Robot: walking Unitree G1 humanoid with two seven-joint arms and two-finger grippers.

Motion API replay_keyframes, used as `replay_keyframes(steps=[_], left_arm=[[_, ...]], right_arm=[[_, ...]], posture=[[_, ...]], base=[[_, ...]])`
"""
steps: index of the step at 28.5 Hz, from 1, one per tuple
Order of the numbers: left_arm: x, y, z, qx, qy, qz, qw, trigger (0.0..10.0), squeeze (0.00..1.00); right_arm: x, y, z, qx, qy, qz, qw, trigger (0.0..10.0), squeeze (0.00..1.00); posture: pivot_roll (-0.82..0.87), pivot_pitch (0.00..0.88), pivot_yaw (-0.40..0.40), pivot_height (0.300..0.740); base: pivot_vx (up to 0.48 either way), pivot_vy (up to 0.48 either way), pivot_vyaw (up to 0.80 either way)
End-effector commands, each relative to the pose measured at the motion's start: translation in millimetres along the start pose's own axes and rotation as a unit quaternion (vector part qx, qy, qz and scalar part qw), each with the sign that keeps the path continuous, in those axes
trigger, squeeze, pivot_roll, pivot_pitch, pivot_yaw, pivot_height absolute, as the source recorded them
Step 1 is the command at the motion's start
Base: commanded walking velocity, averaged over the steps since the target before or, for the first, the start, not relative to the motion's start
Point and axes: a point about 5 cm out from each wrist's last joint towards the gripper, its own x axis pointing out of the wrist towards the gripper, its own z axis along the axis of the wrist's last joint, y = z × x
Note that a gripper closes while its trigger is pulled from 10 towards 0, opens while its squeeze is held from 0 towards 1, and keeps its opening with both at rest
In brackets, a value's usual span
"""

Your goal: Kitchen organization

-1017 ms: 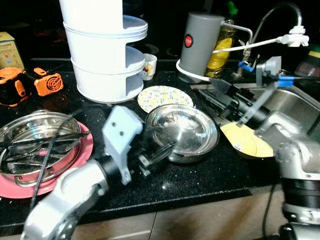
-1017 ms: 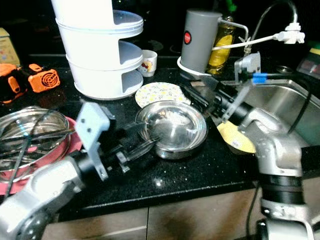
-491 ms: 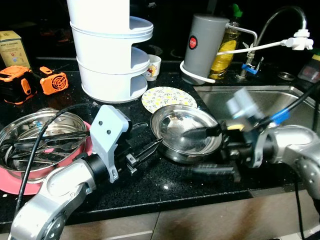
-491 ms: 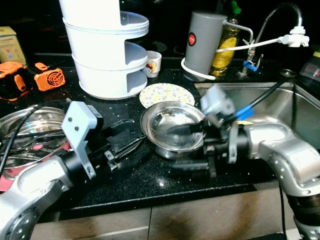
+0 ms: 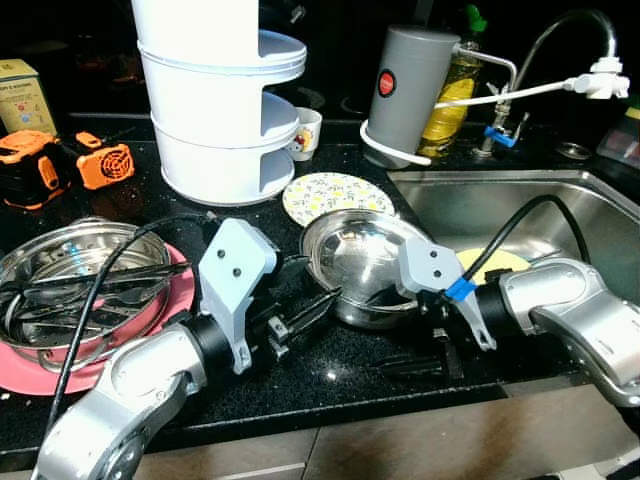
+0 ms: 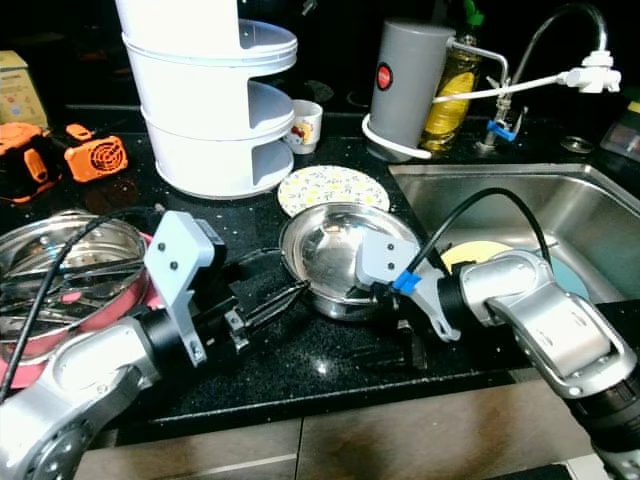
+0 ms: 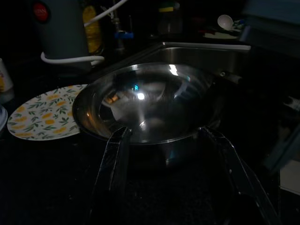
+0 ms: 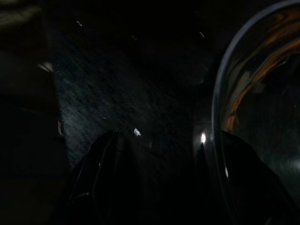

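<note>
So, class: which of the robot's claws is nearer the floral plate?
Left. The left claw sits at the steel bowl's near-left rim, diagonally below the floral plate; the right claw lies farther off, in front of the bowl.

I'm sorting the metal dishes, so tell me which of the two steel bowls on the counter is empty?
The steel bowl between the two grippers, just below the floral plate, is empty. The other steel bowl, on the pink plate at the left, holds utensils.

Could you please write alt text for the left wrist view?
A shiny steel bowl sits on a dark counter between the left hand's two open black fingers. A leaf-patterned plate lies beside it, with a grey canister and the sink behind.
</note>
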Motion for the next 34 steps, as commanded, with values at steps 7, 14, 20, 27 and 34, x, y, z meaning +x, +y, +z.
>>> replay_keyframes(steps=[7, 14, 20, 27, 34], left_arm=[[4.2, -0.7, -0.1, 0.007, -0.005, 0.001, 1.0, 10.0, 0.0], [6.2, 1.1, 0.4, 0.015, -0.01, 0.016, 1.0, 10.0, 0.0], [7.6, 3.2, 0.9, 0.019, -0.013, 0.027, 0.999, 10.0, 0.0], [9.5, 2.5, 0.9, 0.019, -0.017, 0.027, 0.999, 10.0, 0.0], [10.0, 2.1, 0.5, 0.019, -0.018, 0.029, 0.999, 10.0, 0.0]], right_arm=[[-3.9, -3.6, 2.1, 0.001, -0.015, 0.001, 1.0, 0.0, 0.0], [-11.0, -2.3, 13.1, 0.006, -0.079, 0.012, 0.997, 0.0, 0.0], [-15.4, -3.4, 17.8, 0.008, -0.11, 0.007, 0.994, 0.0, 0.0], [-13.7, -4.3, 13.0, 0.008, -0.093, -0.002, 0.996, 3.5, 0.0], [-12.5, -5.8, 5.1, 0.027, -0.063, -0.009, 0.998, 10.0, 0.76]], posture=[[0.04, 0.0, -0.103, 0.74], [0.04, 0.0, -0.104, 0.74], [0.04, 0.0, -0.099, 0.74], [0.04, 0.0, -0.097, 0.74], [0.03, 0.0, -0.102, 0.74]], base=[[0.0, 0.0, 0.0], [0.0, 0.0, 0.0], [0.0, 0.0, 0.0], [0.0, 0.0, 0.0], [0.0, 0.0, 0.0]])
